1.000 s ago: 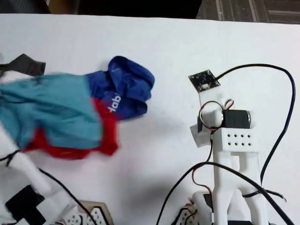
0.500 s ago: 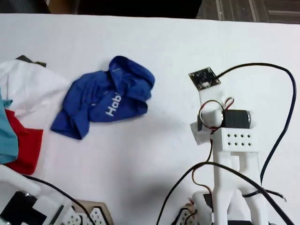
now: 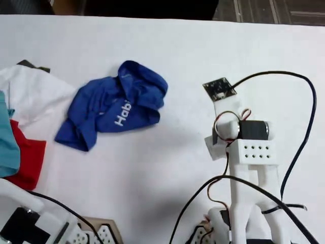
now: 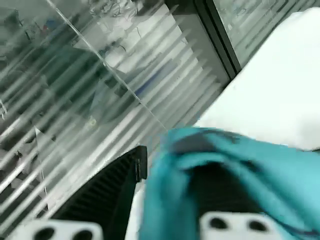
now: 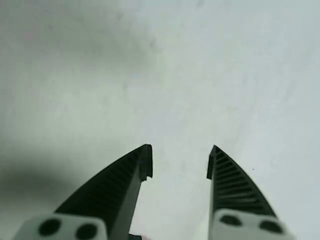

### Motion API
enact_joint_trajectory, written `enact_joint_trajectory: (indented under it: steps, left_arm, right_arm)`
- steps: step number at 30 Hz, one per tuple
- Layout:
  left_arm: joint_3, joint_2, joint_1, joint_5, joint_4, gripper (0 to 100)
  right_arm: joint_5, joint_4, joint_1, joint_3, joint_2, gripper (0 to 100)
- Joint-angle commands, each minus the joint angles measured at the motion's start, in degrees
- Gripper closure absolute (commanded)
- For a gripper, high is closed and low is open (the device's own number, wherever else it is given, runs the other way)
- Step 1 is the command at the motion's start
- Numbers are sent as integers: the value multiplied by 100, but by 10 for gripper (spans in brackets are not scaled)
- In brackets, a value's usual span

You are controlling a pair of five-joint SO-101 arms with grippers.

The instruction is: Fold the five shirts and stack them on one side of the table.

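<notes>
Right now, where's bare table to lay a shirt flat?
Bare: the far strip of the table beyond the blue shirt; the middle between the blue shirt and the right arm; the near stretch in front of the blue shirt. Crowded: the left edge, where white shirt, red shirt and teal shirt overlap.

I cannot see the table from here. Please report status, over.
Right gripper open above white table. Thin teal shirt draped over left gripper. Crumpled blue shirt lies unfolded mid-table. Black cable loops beside an arm, away from it.
</notes>
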Motion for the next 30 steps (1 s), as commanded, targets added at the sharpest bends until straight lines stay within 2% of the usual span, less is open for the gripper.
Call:
enact_joint_trajectory:
  steps: [1, 9, 12, 18, 21, 25, 27, 30]
  left_arm:
    - [-927, -264, 360, 255, 299, 702]
    - [-1974, -255, 1679, 501, 1495, 722]
    - [-1947, -255, 1881, 501, 1767, 722]
    - [-462, -246, 1978, 466, 2224, 722]
    - [549, -255, 2435, 475, 2453, 722]
    - [1807, -255, 3235, 501, 2259, 722]
    - [2387, -255, 3473, 484, 1820, 722]
    - [3187, -246, 3455, 404, 914, 722]
  right_arm:
    - [26, -233, -92, 70, 40, 808]
    - [-18, -338, -180, 105, -4, 804]
    - [-18, -312, -163, 105, -4, 754]
    - [-18, -330, -180, 105, -4, 640]
    - [-18, -567, -180, 70, 31, 636]
    - [-18, -919, -180, 70, 48, 636]
    - [-18, -954, -180, 70, 48, 636]
    - [-18, -963, -180, 18, 48, 636]
